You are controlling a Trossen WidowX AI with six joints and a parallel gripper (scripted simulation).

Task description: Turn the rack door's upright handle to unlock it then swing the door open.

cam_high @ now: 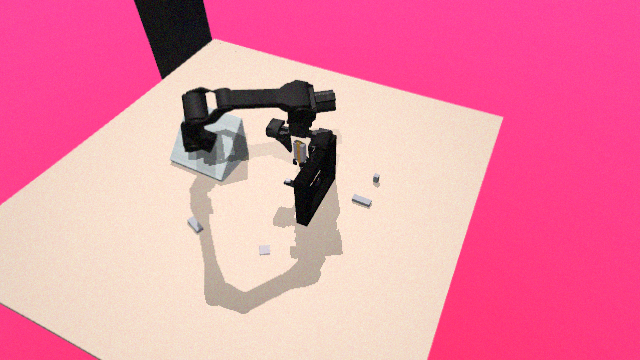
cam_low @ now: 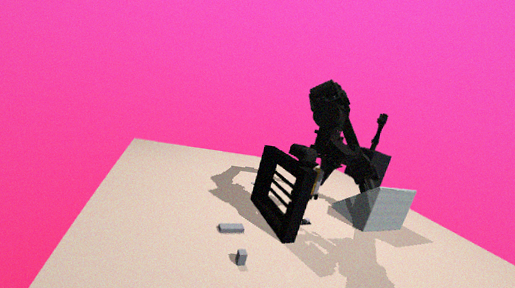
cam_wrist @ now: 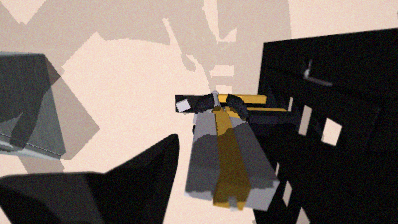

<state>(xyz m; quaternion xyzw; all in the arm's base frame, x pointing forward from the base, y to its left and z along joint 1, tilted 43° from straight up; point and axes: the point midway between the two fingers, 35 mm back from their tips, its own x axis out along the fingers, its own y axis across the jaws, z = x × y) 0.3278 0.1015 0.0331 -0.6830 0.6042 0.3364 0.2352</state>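
The black rack door and frame (cam_high: 314, 187) (cam_low: 298, 210) (cam_wrist: 320, 55) stand upright on the table, with slats in the opening. The door looks flush with the frame; its exact angle is hard to tell. The upright grey handle (cam_high: 299, 152) (cam_wrist: 231, 165) with a yellow stripe stands on the arm's side of the door, partly hidden in the exterior view. My gripper (cam_high: 301, 145) is open around the handle's upper part. One finger stands clear on the side away from the door; the other is close to the door and mostly hidden, so its contact cannot be told.
A bluish wedge block (cam_high: 235, 150) (cam_low: 392, 210) (cam_wrist: 25, 95) sits by the arm's base. Small grey blocks lie on both sides of the rack, including one long block (cam_high: 361, 200) (cam_low: 230, 228) and one small block (cam_high: 376, 177) (cam_low: 242, 257). A flat piece (cam_high: 264, 249) lies in front.
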